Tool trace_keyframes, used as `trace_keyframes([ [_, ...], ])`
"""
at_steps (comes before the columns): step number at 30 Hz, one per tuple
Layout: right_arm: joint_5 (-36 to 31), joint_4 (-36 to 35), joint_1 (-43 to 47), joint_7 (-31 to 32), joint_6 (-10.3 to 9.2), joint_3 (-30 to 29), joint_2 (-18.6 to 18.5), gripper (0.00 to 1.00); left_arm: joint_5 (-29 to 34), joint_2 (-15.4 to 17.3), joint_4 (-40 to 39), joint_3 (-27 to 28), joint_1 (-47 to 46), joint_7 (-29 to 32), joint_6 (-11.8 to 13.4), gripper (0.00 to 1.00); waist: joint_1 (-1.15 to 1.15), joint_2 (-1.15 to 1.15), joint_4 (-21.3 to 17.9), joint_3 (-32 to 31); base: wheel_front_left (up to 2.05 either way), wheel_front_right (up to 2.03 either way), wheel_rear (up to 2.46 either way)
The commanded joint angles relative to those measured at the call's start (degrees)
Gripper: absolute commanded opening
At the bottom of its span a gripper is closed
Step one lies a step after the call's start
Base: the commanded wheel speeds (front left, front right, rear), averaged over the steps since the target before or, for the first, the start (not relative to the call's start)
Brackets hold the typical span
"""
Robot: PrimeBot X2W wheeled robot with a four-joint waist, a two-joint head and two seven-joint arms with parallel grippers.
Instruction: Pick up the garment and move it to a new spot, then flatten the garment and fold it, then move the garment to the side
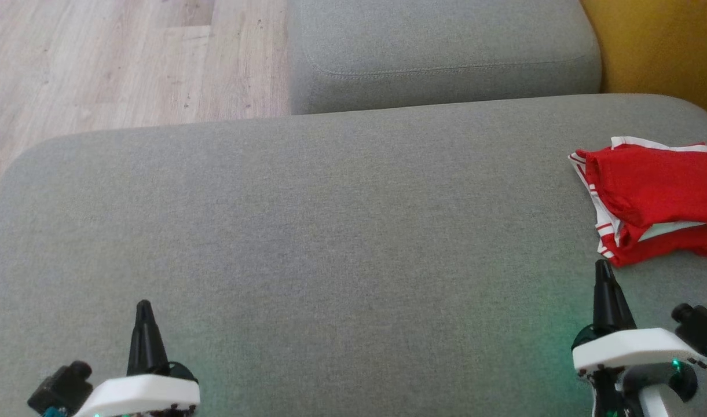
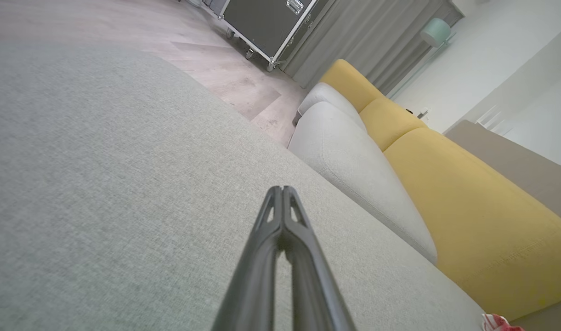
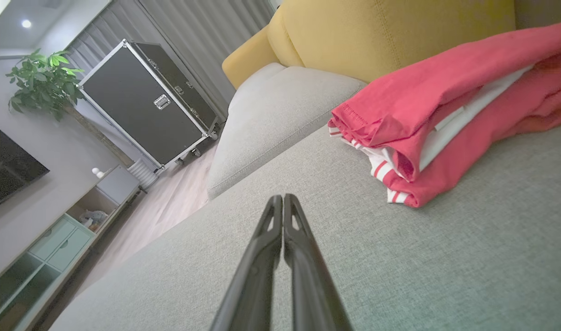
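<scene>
The folded red garment lies on the grey sofa at three o'clock. The right pincer sits at five o'clock, close by the garment, tips together. The left pincer sits at seven o'clock, tips together too.

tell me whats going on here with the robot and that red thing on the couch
Nothing is being handled right now. A red garment with white stripes lies folded in a bundle at the right end of the grey sofa seat, in front of the yellow backrest. The robot's left fingers and right fingers are both shut and empty, over the seat. The right ones point just short of the garment without touching it. The folding looks done, with the garment apparently set aside.
</scene>
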Motion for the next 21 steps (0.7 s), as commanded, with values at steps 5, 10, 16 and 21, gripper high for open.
trace_keyframes([
  [5, 4.3, -2.5, -3.1, 0.9, -0.01, -0.2, -0.2, 0.00, -3.5, 0.1, -1.8, 1.5, -3.5, 1.0, -0.4, 0.00, 0.00, 0.00, 0.0, 0.1, 0.00, 0.00, 0.00],
  [10, 7.6, -2.8, -3.2, 1.7, -0.02, -0.5, -0.2, 0.00, -6.3, 0.1, -1.8, 1.9, -3.8, 1.9, -0.6, 0.00, 0.00, 0.00, -0.1, 0.2, 0.00, 0.00, 0.00],
  [16, 11.6, -3.1, -3.2, 2.7, -0.02, -0.8, -0.2, 0.00, -9.6, 0.1, -1.8, 2.4, -4.2, 2.9, -0.8, 0.00, 0.00, 0.00, -0.2, 0.3, 0.00, 0.00, 0.00],
  [21, 14.9, -3.4, -3.3, 3.5, -0.02, -1.0, -0.2, 0.00, -12.3, 0.2, -1.7, 2.8, -4.5, 3.7, -1.1, 0.00, 0.00, 0.00, -0.2, 0.4, 0.00, 0.00, 0.00],
])
